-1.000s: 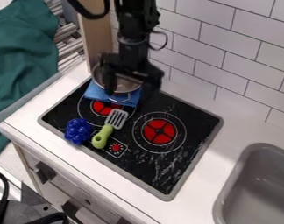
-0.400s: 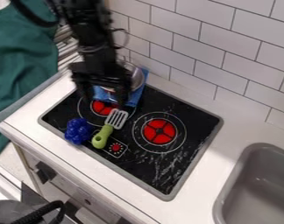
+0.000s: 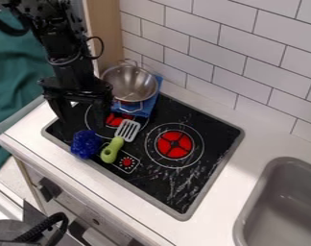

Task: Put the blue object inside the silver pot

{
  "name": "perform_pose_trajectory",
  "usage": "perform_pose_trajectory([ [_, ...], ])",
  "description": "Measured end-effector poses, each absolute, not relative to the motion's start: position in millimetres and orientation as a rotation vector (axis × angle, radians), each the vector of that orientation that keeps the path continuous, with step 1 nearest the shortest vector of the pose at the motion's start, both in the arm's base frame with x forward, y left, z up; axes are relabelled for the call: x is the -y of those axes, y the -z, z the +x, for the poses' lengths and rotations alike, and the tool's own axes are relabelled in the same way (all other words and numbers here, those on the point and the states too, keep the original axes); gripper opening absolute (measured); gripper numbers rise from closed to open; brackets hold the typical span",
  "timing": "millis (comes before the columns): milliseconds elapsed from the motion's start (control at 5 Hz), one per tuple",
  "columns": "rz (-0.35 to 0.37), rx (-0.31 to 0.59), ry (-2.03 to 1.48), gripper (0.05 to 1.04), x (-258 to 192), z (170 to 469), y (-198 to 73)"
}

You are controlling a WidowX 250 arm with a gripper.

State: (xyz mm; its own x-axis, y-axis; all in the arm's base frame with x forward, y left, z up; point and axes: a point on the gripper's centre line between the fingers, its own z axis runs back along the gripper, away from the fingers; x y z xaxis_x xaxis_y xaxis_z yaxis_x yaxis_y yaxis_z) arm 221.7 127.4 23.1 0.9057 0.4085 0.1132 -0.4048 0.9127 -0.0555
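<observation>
Two spread fingers (image 3: 60, 111) hang near the blue object (image 3: 86, 144), which sits on the stove (image 3: 155, 185) beside the green spatula (image 3: 112, 151); an off-centre grip could roll it away, or a low finger could snag the handle. It looks deep blue and knobbly, like bunched grapes.

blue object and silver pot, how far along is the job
The blue object lies on the stove beside the spatula, and the pot shows bare metal inside, so nothing looks done. The tool hangs open and empty near the object. Grasping it and placing it inside remain.
</observation>
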Motion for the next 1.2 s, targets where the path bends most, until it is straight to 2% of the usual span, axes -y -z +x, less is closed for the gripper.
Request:
perform_pose_trajectory([
  [600, -0.032, 0.013, -0.410, 1.001, -124.9, 208.1, 29.6],
  [800, -0.034, 0.000, -0.410, 0.952, -126.1, 208.5, 39.0],
  [1000, -0.033, 0.002, -0.401, 0.778, -127.5, 210.8, 42.2],
  [1200, -0.029, 0.000, -0.410, 0.778, -127.8, 210.5, 42.6],
])
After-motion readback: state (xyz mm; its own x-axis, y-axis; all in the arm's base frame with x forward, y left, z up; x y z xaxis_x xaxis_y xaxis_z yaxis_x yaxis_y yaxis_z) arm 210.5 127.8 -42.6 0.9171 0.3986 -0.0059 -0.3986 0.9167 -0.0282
